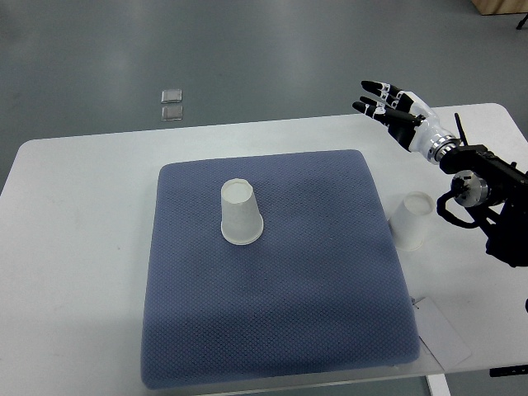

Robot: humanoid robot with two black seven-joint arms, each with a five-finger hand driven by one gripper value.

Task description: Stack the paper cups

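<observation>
Mat (272, 313) mid-table; right hand (388, 103) open, far edge.

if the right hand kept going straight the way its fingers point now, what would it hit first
Probably nothing. The right hand points up-left past the white table's far edge, toward bare grey floor. Both paper cups lie nearer the camera, off that line. Height is unclear.

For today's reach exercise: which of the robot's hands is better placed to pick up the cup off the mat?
The right hand. Open, it hovers near the cup on the white table right of the mat. No left arm shows.
</observation>
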